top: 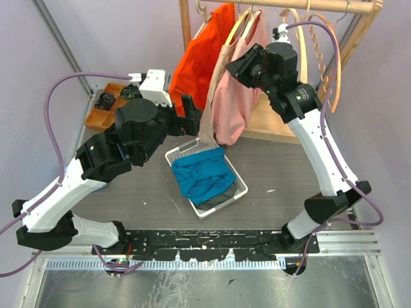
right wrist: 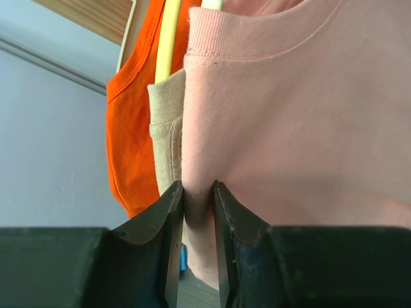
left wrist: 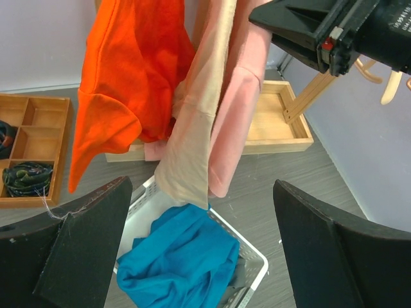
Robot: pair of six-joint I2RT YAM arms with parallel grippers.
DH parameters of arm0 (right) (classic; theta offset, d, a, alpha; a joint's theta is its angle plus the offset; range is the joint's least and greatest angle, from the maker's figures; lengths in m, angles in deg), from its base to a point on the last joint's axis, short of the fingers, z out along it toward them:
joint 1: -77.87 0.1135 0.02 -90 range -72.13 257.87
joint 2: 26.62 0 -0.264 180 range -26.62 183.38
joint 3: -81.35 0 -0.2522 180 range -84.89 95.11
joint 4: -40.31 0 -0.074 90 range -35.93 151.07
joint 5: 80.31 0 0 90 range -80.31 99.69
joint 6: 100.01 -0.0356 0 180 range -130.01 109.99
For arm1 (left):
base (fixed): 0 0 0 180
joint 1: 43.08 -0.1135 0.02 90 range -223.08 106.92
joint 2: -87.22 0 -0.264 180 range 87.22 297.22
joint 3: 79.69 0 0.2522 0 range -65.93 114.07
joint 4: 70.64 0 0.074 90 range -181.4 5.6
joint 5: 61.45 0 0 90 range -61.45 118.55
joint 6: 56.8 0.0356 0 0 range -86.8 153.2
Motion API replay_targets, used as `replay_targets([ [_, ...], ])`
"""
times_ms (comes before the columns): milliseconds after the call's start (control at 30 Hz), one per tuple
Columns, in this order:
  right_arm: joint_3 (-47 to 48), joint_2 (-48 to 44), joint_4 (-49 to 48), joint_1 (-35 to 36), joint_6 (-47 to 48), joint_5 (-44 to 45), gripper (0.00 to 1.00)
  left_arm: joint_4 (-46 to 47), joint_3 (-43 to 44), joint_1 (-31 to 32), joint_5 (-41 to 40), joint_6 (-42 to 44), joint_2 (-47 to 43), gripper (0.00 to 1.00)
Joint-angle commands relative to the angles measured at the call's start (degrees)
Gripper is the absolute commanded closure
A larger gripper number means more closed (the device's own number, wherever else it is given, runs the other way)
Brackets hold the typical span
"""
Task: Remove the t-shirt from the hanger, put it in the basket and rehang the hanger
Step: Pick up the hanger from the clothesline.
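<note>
Pinching a fold of the pink cloth t-shirt (right wrist: 302, 128) just under its ribbed collar, the right gripper (right wrist: 199, 212) has both jaws pressed against the fabric. The shirt hangs from the round wooden rail (top: 302, 5) at 12 o'clock in the overhead view, apparently on a pale curved wooden hanger (top: 239, 27), though the collar hides the contact. A beige cloth shirt (left wrist: 192, 141) hangs against its 9 o'clock side, and a bright orange cloth shirt (top: 199, 58) hangs beyond that.

The left gripper (left wrist: 202, 192) holds nothing, its jaws spread wide. It hovers at 11 o'clock from the white wire basket (top: 180, 151), close to the hem of the beige shirt. The basket sits at the centre of the grey table (top: 282, 167) and holds a crumpled blue cloth garment (top: 202, 176). A wooden compartment tray (top: 103, 115) with dark items lies at 10 o'clock.
</note>
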Motion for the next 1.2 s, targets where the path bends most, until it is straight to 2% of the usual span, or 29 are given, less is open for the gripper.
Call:
replay_targets([
  [0,-1.67,-4.85,0.06,0.22,0.82,3.51,0.85,3.14,1.26,-0.36,0.83,0.47,0.36,0.02],
  [133,-4.31,-8.15,-1.37,0.18,1.91,4.39,0.89,3.7,1.57,-0.38,2.07,0.34,1.27,0.02],
  [300,-14.78,-16.38,-11.2,-0.33,2.04,3.5,0.99,4.27,1.95,-0.36,3.23,-0.38,2.06,0.02],
  [467,-20.4,-20.24,-17.04,-2.33,1.93,1.72,0.99,4.46,2.07,-0.34,3.84,-0.91,2.54,0.01],
  [767,-16.46,-16.95,-19.67,-6.94,1.58,-3.25,1.0,3.77,2.86,-0.34,3.32,-1.12,2.26,0.01],
  [1167,-10.17,-13.11,-22.29,-9.27,5.1,-4.12,0.99,4.49,3.02,-0.35,1.94,1.14,1.46,0.02],
])
